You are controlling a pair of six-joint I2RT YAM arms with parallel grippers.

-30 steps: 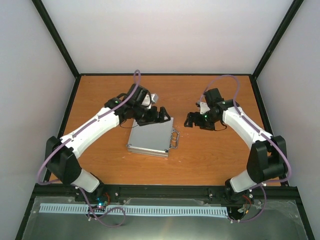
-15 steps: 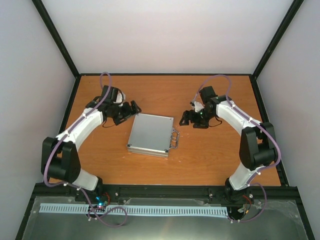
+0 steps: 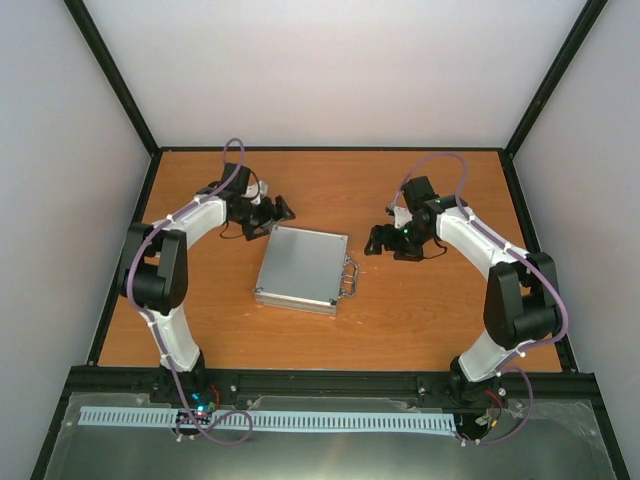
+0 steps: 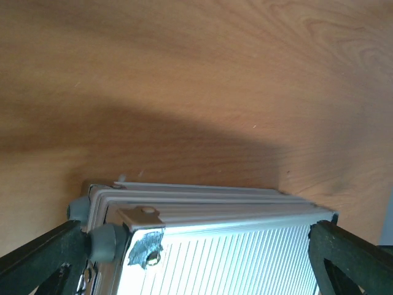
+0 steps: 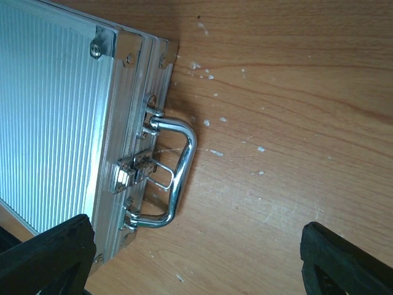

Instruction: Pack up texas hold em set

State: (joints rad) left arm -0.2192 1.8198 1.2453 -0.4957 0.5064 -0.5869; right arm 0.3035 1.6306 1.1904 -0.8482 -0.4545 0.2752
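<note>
Both end effectors are released: the left end effector (image 3: 283, 209) and the right end effector (image 3: 376, 241) have their fingers spread wide and grip nothing. Nearest, the left arm's base (image 3: 182, 362) and the right arm's base (image 3: 472, 372) sit at the near edge of the surface (image 3: 420, 330). Further in, about mid-surface, the case (image 3: 298, 266) lies flat and shut, slightly turned, ribbed silver lid up, with its handle (image 3: 350, 276) on the side toward the right arm. In the right wrist view the handle lies down against the wood and a latch (image 5: 131, 173) sits inside its loop. The right end effector hovers just beside the handle side, apart from the case. Farther back, the left end effector is at the case's far left corner, its fingers on either side of that edge in the wrist view; whether they touch the case I cannot tell.
</note>
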